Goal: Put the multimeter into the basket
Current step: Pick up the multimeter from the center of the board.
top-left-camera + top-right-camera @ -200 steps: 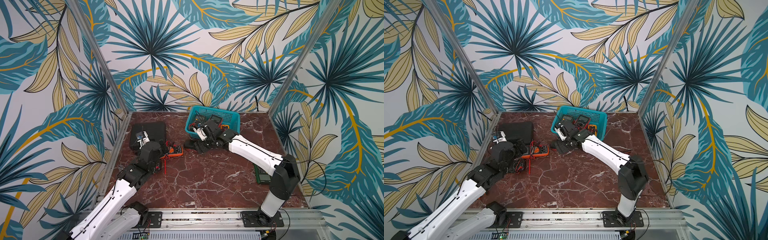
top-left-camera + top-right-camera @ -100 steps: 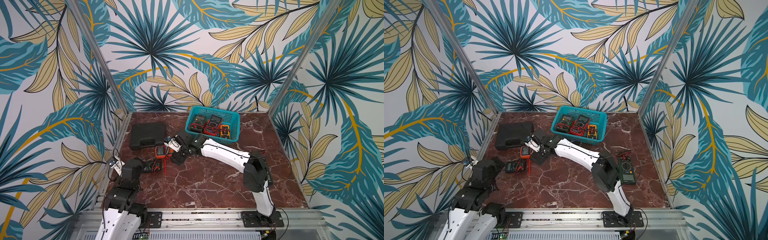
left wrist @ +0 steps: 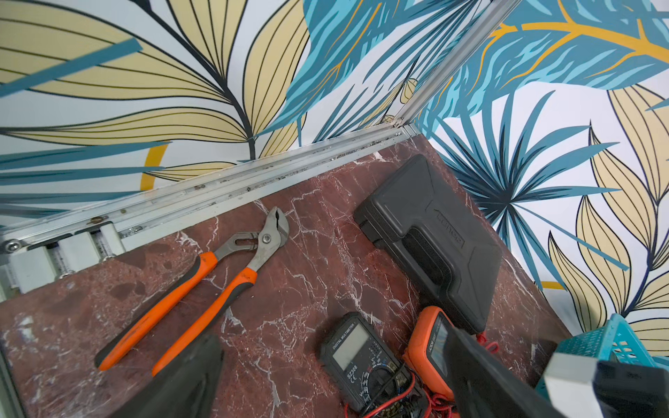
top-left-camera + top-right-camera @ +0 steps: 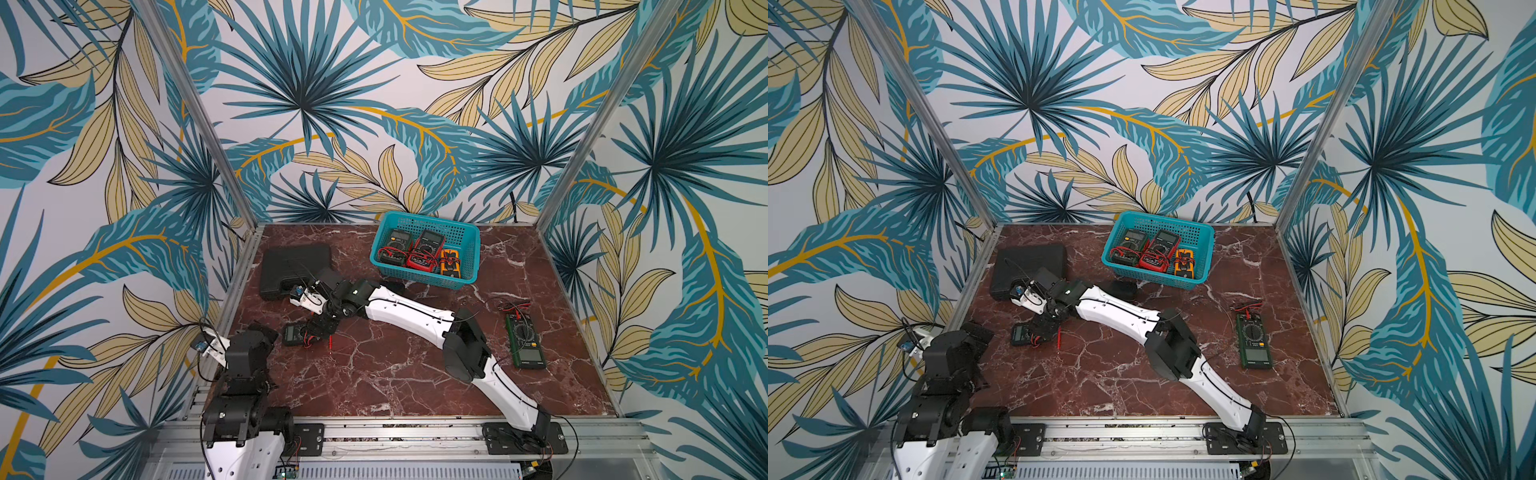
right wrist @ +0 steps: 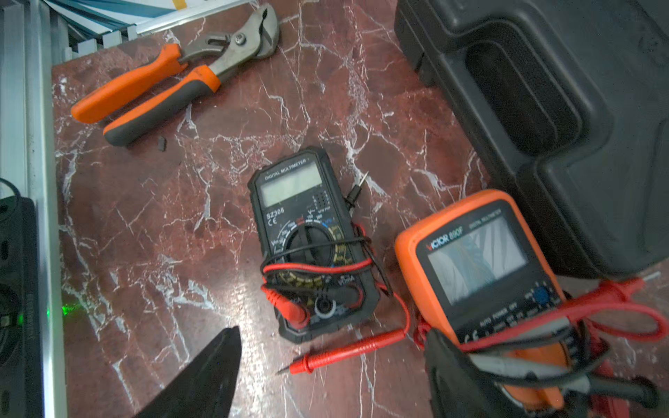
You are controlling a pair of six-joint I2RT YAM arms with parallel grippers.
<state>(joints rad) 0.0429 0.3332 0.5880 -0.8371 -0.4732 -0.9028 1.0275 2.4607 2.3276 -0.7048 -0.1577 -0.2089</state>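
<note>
Six multimeters show in all. Three lie side by side inside the basket (image 4: 415, 276), at the upper middle of the table (image 4: 395, 374) in both top views: a dark one (image 4: 397, 245), a red one (image 4: 426, 249) and a small orange-yellow one (image 4: 451, 264). A green multimeter (image 4: 524, 338) lies alone at the right of the table. A black multimeter (image 5: 311, 246) lies left of centre. Just beside it the orange multimeter (image 5: 470, 260) rests on the table, next to the larger black case (image 4: 295, 266) and well apart from the basket.

From above, the right arm's wrist hides the orange multimeter; only the wrist views show it. The one pair of pliers (image 3: 202, 286), with orange handles, also shows only in the wrist views. The green multimeter and the basket's contents appear only from above.

The right gripper (image 5: 333, 333) has its jaws wide, one finger (image 5: 463, 383) over the orange multimeter's lower end, clamping nothing. The left gripper (image 3: 333, 333), at the table's lower left in both top views, is spread wide and empty.
</note>
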